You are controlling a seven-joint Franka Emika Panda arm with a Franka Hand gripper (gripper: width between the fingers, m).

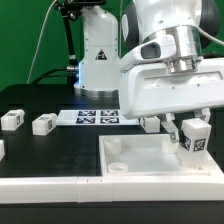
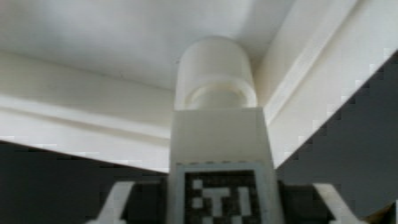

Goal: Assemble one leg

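My gripper [image 1: 186,132] is shut on a white leg [image 1: 193,138] with a black-and-white tag. It holds the leg over the near right corner of the large white tray-like piece [image 1: 150,160]. In the wrist view the leg [image 2: 222,120] stands between my fingers [image 2: 128,202], and its rounded end points into the inner corner of the tray-like piece [image 2: 107,90]. I cannot tell whether the leg touches it. Two more legs [image 1: 12,119] [image 1: 43,123] lie on the black table at the exterior view's left.
The marker board [image 1: 95,117] lies flat behind the tray-like piece. Another white part [image 1: 2,150] shows at the exterior view's left edge. A white ledge [image 1: 40,185] runs along the table's front. The robot base [image 1: 98,50] stands at the back.
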